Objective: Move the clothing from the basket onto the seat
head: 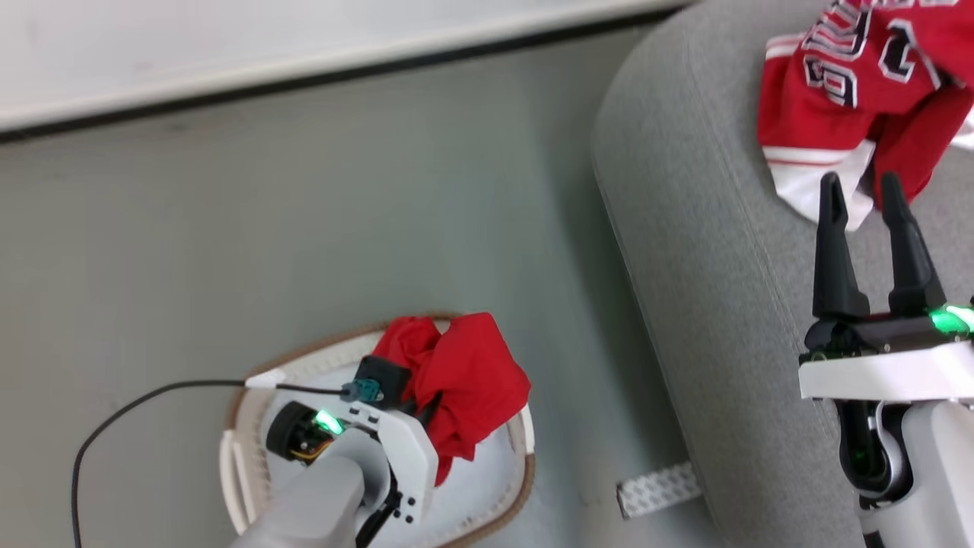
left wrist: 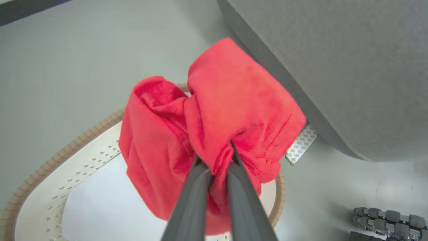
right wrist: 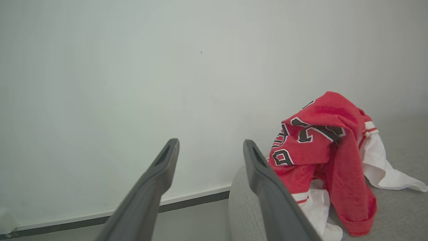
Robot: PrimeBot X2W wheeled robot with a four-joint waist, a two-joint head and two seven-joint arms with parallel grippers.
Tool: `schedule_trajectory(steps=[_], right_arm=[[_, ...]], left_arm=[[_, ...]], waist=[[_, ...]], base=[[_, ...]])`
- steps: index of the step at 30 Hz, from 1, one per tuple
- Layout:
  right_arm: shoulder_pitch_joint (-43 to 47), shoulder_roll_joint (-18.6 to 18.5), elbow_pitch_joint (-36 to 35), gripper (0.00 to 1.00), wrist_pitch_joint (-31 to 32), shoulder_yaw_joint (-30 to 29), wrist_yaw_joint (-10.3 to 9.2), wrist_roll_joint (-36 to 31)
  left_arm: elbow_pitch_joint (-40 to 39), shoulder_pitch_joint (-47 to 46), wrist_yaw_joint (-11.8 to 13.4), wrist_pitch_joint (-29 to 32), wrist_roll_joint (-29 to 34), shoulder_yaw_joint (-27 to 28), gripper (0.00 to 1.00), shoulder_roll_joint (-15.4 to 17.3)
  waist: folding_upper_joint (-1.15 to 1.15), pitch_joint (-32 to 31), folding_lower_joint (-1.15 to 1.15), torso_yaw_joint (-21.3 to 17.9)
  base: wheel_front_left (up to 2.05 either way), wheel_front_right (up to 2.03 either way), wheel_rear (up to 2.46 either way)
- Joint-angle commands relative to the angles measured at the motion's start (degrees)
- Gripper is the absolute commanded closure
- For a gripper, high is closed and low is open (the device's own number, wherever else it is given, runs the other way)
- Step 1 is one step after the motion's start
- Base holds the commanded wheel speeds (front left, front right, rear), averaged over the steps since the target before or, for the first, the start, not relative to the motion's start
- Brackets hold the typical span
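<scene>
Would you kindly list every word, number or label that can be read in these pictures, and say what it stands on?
"9": a black, white-edged digit on the crumpled red jersey with white trim.
Its other lettering: folded over, unreadable.
Repeated print on the pale strip by the grey upholstered seat: too small to read.

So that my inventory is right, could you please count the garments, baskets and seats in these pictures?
Garments: 2 (jersey, plain garment)
Basket: 1
Seat: 1
Total: 4
</scene>
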State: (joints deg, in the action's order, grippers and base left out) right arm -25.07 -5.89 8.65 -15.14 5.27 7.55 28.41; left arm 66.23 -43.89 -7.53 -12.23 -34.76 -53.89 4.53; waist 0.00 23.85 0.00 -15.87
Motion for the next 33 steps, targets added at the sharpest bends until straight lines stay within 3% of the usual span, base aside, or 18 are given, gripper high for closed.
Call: schedule_trajectory(steps=[1, 12, 20, 33], right_arm=[[1.41, -0.94, 0.47, 0.0, 0.01, 0.02, -0.13, 0.02], [7.05, -1.37, 2.47, 0.0, 0.01, 1.4, -0.13, 0.97], [10.34, -1.56, 3.66, 0.0, 0.01, 3.56, -0.13, 1.75], [13.46, -2.49, 5.19, 0.0, 0.01, 9.69, -0.13, 2.97]], left_arm=[[-0.83, 1.58, 0.12, -1.0, -1.5, -0.25, 1.0, -0.12], [-10.53, 2.89, 0.12, -2.97, -7.06, 2.67, 1.0, 0.63], [-22.24, 3.54, 0.44, -2.95, -3.46, 9.86, 1.0, 1.82], [-37.2, 2.8, 2.8, -2.93, 0.93, 15.01, 1.0, 2.69]], waist=[[0.0, -6.51, 0.0, 3.28], [0.0, -16.21, 0.0, 7.84], [0.0, -19.42, 0.0, 10.78], [0.0, -22.78, 0.0, 13.39]], base=[[0.0, 0.0, 0.0], [0.0, 0.0, 0.0], [0.0, 0.0, 0.0], [0.0, 0.0, 0.0]])
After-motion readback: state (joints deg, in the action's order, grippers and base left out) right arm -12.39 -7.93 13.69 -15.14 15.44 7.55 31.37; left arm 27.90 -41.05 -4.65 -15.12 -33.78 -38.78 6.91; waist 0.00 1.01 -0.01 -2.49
